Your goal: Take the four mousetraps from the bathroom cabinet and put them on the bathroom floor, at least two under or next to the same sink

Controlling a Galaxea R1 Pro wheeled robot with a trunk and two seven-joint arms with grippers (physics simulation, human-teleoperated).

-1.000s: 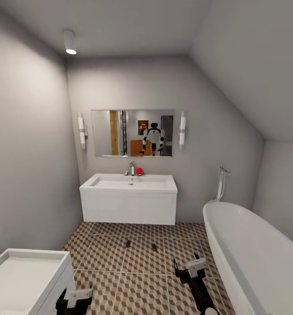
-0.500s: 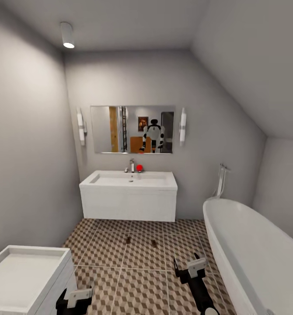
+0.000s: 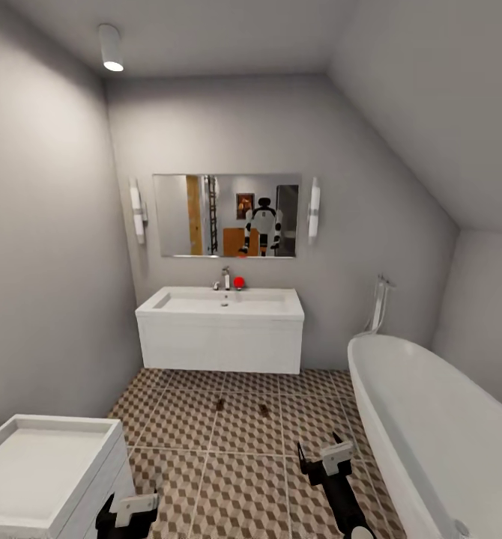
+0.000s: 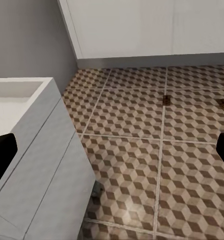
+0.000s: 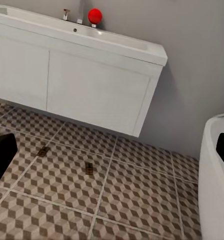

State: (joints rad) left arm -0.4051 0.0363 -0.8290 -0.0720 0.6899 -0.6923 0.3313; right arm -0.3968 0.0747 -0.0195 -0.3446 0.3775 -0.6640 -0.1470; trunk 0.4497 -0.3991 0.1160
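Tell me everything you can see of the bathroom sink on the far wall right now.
The bathroom sink is a long white box-shaped basin on the far wall under the mirror, its underside clear of the bathroom floor. A small chrome faucet and a red ball sit at its back edge. Two mousetraps lie on the tiles just in front, apart from it.

Cube-patterned bathroom floor [image 3: 236, 486], two mousetraps [image 3: 219, 405] [image 3: 264, 409] flat on tiles before the sink.

The bathroom floor [image 3: 236, 479] is smooth tile with a printed cube pattern and a faint sheen. The bathroom sink [image 3: 219, 329] looks matt white, its faucet [image 3: 225, 278] polished chrome. The bathtub [image 3: 431, 419] is smooth glossy white; the walls [image 3: 49, 262] are matt grey.
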